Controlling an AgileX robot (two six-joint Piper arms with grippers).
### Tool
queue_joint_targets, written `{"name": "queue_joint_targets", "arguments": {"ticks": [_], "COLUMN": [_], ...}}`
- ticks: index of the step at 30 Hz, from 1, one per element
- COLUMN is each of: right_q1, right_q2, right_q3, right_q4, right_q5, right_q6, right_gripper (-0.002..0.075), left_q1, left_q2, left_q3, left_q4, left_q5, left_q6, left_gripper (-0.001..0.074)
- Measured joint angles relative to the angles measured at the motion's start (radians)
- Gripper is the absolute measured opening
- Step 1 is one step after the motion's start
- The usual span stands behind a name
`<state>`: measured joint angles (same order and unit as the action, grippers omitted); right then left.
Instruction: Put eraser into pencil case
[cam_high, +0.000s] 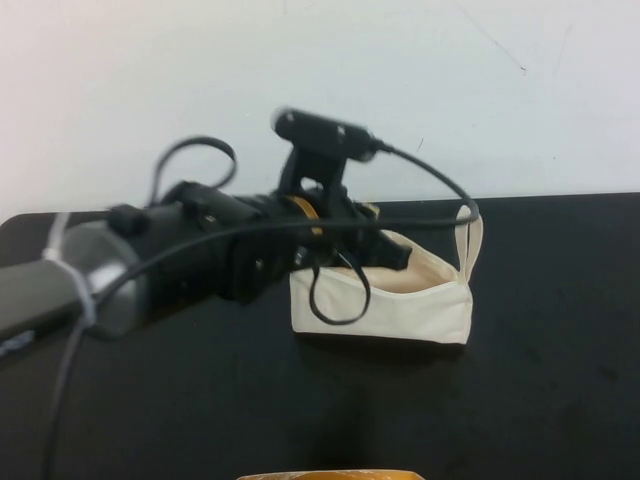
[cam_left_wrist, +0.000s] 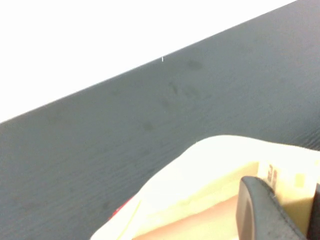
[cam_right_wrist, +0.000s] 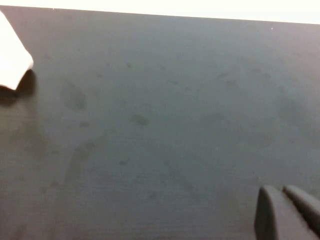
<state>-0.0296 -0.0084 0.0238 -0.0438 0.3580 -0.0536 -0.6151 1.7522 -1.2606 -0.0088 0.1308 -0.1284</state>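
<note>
Table (cam_high: 550, 360) — left pincer (cam_high: 396, 256) in-case (cam_high: 400, 308), right (cam_right_wrist: 286, 214) aside

Mostly there is just the dark surface (cam_right_wrist: 165, 115), matte black with a faint grain and a scatter of dull smudges and streaks across it. At one edge of the view a rounded cream-white corner of the pencil case (cam_right_wrist: 12, 62) pokes in, lying on the surface and casting a soft shadow beside itself. In the opposite corner sit the right hand's (cam_right_wrist: 285, 214) two dark grey fingertips (cam_right_wrist: 272, 215), pressed side by side with nothing between them, well apart from the pouch.
</note>
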Motion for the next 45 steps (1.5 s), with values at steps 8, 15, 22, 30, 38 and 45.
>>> {"name": "queue_joint_targets", "arguments": {"ticks": [8, 15, 22, 30, 38, 45], "right_q1": [0.000, 0.000, 0.000, 0.000, 0.000, 0.000], "right_q2": [0.000, 0.000, 0.000, 0.000, 0.000, 0.000], "right_q3": [0.000, 0.000, 0.000, 0.000, 0.000, 0.000], "right_q4": [0.000, 0.000, 0.000, 0.000, 0.000, 0.000], "right_q5": [0.000, 0.000, 0.000, 0.000, 0.000, 0.000], "right_q6": [0.000, 0.000, 0.000, 0.000, 0.000, 0.000], "right_gripper": [-0.0001, -0.0001, -0.0001, -0.0001, -0.0001, -0.0001], "left_q1": [0.000, 0.032, 0.075, 0.076, 0.076, 0.076], "left_q2": [0.072, 0.049, -0.167, -0.532, -0.796, -0.879], "left_q3": [0.000, 0.002, 0.006, 0.191, 0.378, 0.401], "left_q4": [0.000, 0.000, 0.031, 0.083, 0.089, 0.161], "left_q5": [-0.035, -0.020, 0.179, 0.234, 0.332, 0.504], "left_q6": [0.000, 0.000, 0.011, 0.012, 0.000, -0.026], "left_gripper": [0.0274, 0.0417, 0.0090, 0.0011, 0.0008, 0.0006]}}
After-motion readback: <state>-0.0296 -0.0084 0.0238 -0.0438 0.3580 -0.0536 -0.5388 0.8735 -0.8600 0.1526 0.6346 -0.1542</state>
